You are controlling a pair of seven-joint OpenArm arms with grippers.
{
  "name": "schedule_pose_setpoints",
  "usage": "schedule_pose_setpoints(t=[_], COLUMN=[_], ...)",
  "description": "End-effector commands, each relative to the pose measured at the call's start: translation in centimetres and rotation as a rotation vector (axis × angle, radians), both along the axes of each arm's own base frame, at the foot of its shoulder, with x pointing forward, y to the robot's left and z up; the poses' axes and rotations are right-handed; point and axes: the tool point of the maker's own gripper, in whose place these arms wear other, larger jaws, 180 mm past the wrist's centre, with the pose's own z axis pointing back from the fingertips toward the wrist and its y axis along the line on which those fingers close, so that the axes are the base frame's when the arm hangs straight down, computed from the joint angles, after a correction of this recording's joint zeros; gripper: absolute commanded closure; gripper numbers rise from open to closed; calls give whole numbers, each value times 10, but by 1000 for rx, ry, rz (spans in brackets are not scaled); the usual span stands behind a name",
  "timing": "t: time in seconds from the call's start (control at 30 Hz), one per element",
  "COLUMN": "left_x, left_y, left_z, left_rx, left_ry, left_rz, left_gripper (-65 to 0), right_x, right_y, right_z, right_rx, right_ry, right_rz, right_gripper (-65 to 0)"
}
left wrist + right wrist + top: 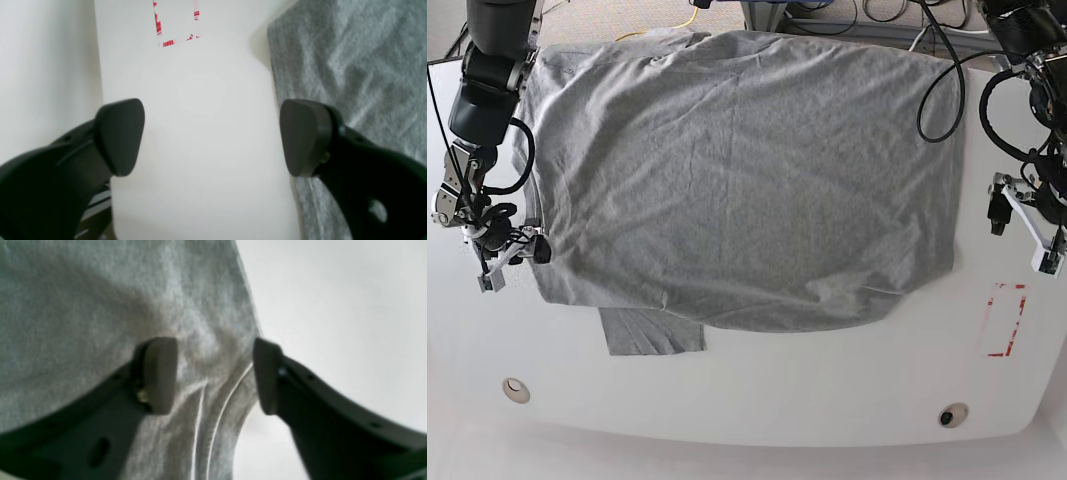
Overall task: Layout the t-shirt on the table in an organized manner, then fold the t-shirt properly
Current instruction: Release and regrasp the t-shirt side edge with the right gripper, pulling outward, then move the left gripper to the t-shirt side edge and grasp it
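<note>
The t-shirt (pixel 737 180) is soft heather-grey knit cloth, matt, with a fine fuzzy grain and many shallow creases; in the right wrist view a ribbed, stitched hem shows at lower centre. The table (pixel 757 385) is white, smooth and slightly glossy, like laminate or plastic. The red tape rectangle (pixel 1005 320) at the right looks worn and flaky. Two small round grommets (pixel 515 389) near the bottom edge look like metal or plastic. The fingers (pixel 120 136) of the left gripper are dark, matt, smooth plastic or rubber
</note>
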Motion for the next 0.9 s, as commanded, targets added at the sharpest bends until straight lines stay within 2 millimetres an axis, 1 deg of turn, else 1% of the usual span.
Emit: schedule_pose_setpoints(t=[0.0,0.1,0.17,0.3,0.37,0.47,0.5,0.63,0.7,0.87], left_x=[14,23,34,52,60,72,76,92,99,107], left_y=[9,13,9,1,-6,-22,-29,-50,-60,-72], left_z=[5,-9,-21,-39,-47,-62,-67,-80,-90,-115], left_rx=[-29,-91,-155,-241,-276,-326,-342,-404,-444,-513], left_ry=[-42,-43,-47,-50,-50,-36,-28,-32,-32,-4], left_rz=[15,35,43,47,39,15,3,-18,-21,-10], left_gripper=[-624,-624,-622,-621,-619,-619,-619,-619,-619,-619], right_x=[14,9,5,5,5,5,5,5,6,6], right_y=[-2,-2,2,8,9,10,14,16,17,17], right_z=[22,17,12,8,8,7,5,4,4,4], right_rx=[-14,-17,-10,2,5,6,13,18,19,19], right_ry=[-72,-60,-51,-48,-48,-46,-46,-46,-47,-47], right_rz=[6,9,12,15,16,18,20,22,23,23], right_gripper=[-458,-490,-491,-490,-490,-490,-490,-490,-490,-490])
